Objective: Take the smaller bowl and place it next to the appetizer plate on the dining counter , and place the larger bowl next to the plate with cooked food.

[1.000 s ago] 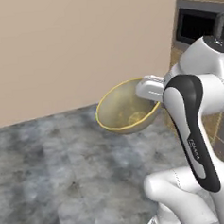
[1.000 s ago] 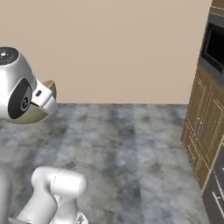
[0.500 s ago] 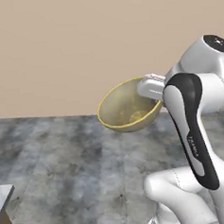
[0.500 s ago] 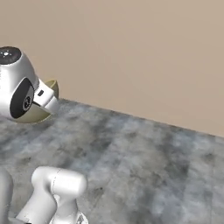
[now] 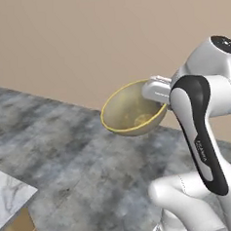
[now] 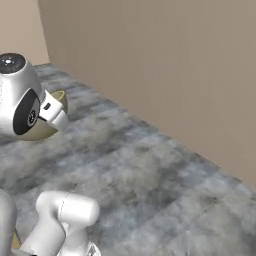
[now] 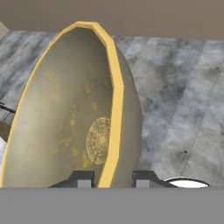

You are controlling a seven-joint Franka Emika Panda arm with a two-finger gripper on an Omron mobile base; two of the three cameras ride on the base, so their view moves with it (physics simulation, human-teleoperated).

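The larger bowl, deep olive-tan with a yellow rim and a speckled inside, hangs in the air above the grey floor, tilted on its side. My gripper is shut on its right rim. In the hand view the bowl stands on edge, and the yellow rim runs down between my two fingertips, so my gripper pinches the wall, one finger inside and one outside. In the right base view the bowl peeks out from behind the arm's white joint.
Grey mottled floor spreads below, with a plain beige wall behind it. A marble-topped corner with wood beneath juts in at the lower left of the left base view.
The whole picture has swung: the base has turned, so the cabinets and oven slid out and the marble corner came in. The bowl stays gripped in the same pose.
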